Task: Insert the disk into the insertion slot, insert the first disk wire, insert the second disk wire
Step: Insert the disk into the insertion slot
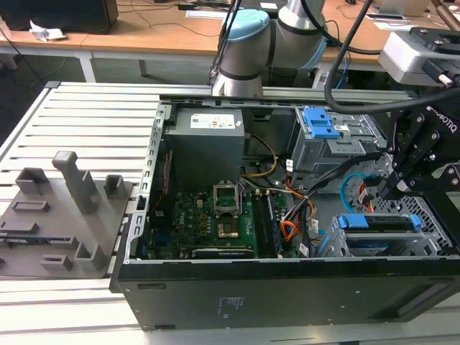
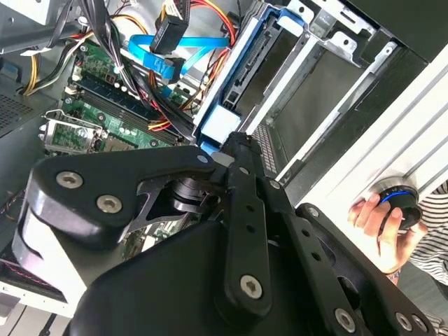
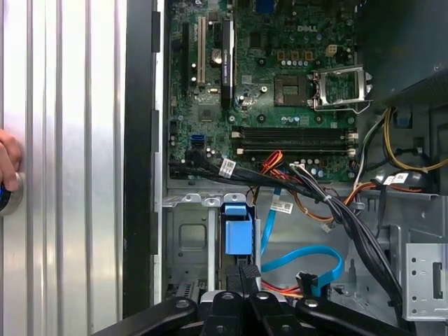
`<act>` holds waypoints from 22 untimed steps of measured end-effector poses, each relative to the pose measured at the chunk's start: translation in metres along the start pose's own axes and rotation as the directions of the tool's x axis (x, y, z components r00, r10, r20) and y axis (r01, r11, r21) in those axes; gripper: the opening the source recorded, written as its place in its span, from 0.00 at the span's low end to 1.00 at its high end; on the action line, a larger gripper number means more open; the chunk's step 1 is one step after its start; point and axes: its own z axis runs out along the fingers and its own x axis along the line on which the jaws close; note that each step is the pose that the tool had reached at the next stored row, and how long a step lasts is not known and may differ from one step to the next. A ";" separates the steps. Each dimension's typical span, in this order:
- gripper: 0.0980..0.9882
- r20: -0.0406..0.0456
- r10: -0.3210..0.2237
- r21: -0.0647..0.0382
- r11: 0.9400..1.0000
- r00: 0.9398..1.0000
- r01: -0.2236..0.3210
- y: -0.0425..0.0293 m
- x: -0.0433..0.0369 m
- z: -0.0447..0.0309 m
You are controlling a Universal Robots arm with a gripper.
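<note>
The disk point(image 1: 377, 221) lies in its bright blue carrier inside the insertion slot point(image 1: 435, 224), the low grey perforated cage at the exterior view's right end of the open computer case. My black gripper point(image 1: 386, 188) hangs just above the disk. In the first wrist view the gripper point(image 3: 240, 277) has its fingers pressed together, right behind the carrier's blue handle point(image 3: 236, 229). The second disk wire point(image 3: 297, 256) curves in a light-blue loop beside the disk, and its dark plug point(image 3: 309, 281) hangs loose. I cannot single out the first disk wire among the bundled black and orange cables point(image 3: 329, 206).
A taller grey bay with a blue latch point(image 1: 320, 122) stands behind the slot. The motherboard point(image 1: 208, 215) and power supply point(image 1: 205, 144) take up the case's left half in the exterior view. A grey fixture plate point(image 1: 65, 208) lies on the exterior view's left. A person's hand point(image 2: 378, 217) rests on a knob outside the case.
</note>
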 end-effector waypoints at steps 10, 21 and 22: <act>0.01 0.000 0.000 0.000 1.000 1.000 0.000 -0.0030 -0.0001 0.0163; 0.01 0.000 0.000 0.000 1.000 1.000 0.000 -0.0166 -0.0004 0.0284; 0.01 0.000 0.000 0.000 1.000 1.000 0.000 -0.0177 -0.0004 0.0295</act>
